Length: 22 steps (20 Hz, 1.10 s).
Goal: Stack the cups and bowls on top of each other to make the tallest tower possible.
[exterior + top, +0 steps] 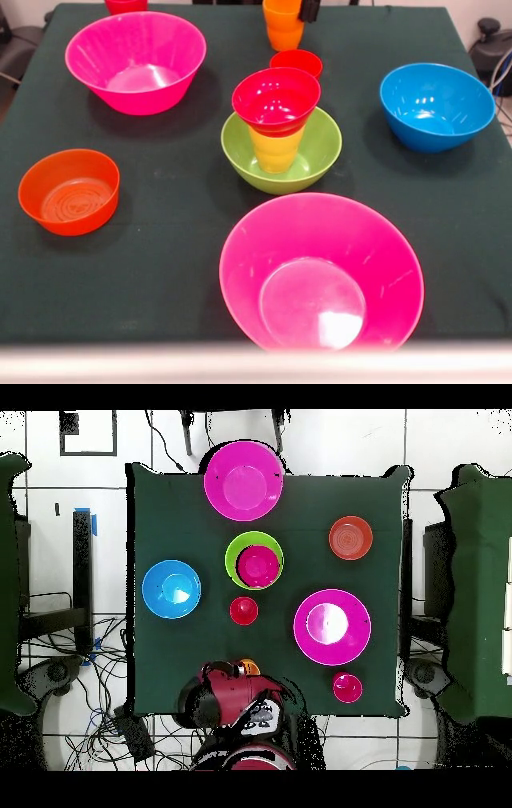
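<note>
The tower stands mid-table: a lime-green bowl point(320, 152) point(240, 549) holds a yellow cup point(276, 150), and a small red bowl point(276, 100) point(258, 566) sits tilted on the cup. A red cup point(297, 62) point(243, 610) stands just behind it. At the far edge is an orange cup point(282, 26) point(250, 668). My gripper point(308, 10) is at the right side of its rim, cut off by the picture's top. In the overhead view the arm point(235, 696) covers the gripper.
One large hot-pink bowl point(320, 272) point(332, 626) sits at the near edge and another point(136, 60) point(243, 479) at far left. A blue bowl point(436, 106) point(171, 588) is at the right and a translucent orange bowl point(70, 190) point(350, 537) at the left. A small red vessel point(126, 5) point(347, 686) is at the far edge.
</note>
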Each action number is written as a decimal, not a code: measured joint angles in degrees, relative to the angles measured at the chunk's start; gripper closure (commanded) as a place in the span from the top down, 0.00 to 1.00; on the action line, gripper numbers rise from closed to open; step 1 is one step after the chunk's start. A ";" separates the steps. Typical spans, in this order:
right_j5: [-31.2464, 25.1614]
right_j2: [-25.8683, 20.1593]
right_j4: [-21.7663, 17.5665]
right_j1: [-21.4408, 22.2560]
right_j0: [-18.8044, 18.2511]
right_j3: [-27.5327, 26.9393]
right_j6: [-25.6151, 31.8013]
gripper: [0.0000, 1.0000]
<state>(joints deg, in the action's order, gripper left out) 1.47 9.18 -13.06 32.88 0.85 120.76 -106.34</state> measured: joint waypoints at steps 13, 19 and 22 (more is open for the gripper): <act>0.01 -0.01 0.01 -3.27 0.00 -0.02 0.00 0.00; 0.01 0.00 0.02 -3.58 0.01 -0.03 0.00 1.00; 0.01 0.00 0.02 -3.60 0.06 -0.03 0.00 1.00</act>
<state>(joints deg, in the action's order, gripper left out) 1.49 9.18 -13.04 29.28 0.92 120.73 -106.34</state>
